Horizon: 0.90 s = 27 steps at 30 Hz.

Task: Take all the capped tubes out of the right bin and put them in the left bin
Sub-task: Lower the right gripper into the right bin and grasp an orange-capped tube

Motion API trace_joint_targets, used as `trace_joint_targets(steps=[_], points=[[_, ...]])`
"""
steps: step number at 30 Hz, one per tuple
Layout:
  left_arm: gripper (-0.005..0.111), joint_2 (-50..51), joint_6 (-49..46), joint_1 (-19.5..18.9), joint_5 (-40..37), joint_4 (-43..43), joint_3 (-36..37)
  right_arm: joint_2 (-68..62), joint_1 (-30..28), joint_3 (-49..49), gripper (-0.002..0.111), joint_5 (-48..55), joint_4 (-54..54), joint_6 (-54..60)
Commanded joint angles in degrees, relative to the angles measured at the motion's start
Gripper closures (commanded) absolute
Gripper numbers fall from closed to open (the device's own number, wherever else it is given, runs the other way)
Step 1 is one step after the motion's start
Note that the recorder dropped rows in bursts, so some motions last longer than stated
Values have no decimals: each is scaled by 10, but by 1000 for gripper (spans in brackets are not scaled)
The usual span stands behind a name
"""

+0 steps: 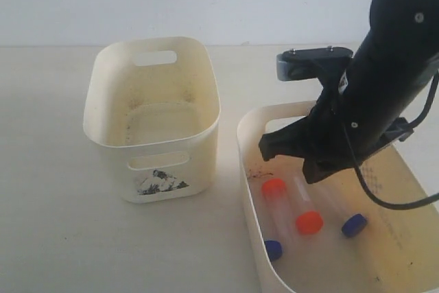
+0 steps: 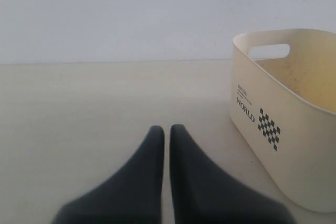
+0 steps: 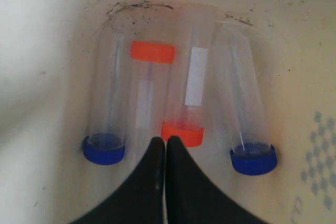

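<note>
— Step in hand?

— First pick, judging by the count: four capped tubes point(image 3: 195, 77) lying side by side on the floor of the right bin point(image 1: 248, 197), toward the near right corner of the counter point(image 1: 48, 169). Nothing to see in the left bin point(image 1: 199, 169), set closer to the far edge, about mid-counter.

— And the right gripper point(image 3: 165, 148)?

— Poised over the tubes in the right bin. Pressed fully together, holding nothing, tips just by the orange cap point(image 3: 181, 134) of one middle tube.

— So next?

— Probably calls for spreading wide first, then dropping astride a single tube. Tight work: packed close, nearly touching, so easy to nudge a neighbour or pinch two at once. After that, lifting clear of the bin wall and carrying across to the left bin.

— The left gripper point(image 2: 166, 129)?

— Closed to a thin slit, empty, well up over bare counter. Out of frame in the exterior view.

— Anything hard to make out?

— Plenty. Cannot see the far end of the right bin for the black arm point(image 1: 384, 80); near and right sides cropped at the picture edge. Cannot judge height above the tubes from the wrist view. In the left wrist view, a cream bin with a checker print point(image 2: 299, 161), partly cropped; cannot say for certain which bin. Hard to separate the clear tube bodies too, apart from the caps.
</note>
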<state>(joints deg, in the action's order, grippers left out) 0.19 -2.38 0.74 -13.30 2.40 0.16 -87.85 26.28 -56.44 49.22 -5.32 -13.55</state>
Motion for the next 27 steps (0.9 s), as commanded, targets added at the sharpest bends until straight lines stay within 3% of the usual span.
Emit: trace_joint_targets(steps=[1,27], points=[[102,-2,4,-1,5,-1,-2,-1,1,46,109,-83,-4,4],[102,-2,4,-1,5,-1,-2,-54,1,61,109,-192,-15,7]])
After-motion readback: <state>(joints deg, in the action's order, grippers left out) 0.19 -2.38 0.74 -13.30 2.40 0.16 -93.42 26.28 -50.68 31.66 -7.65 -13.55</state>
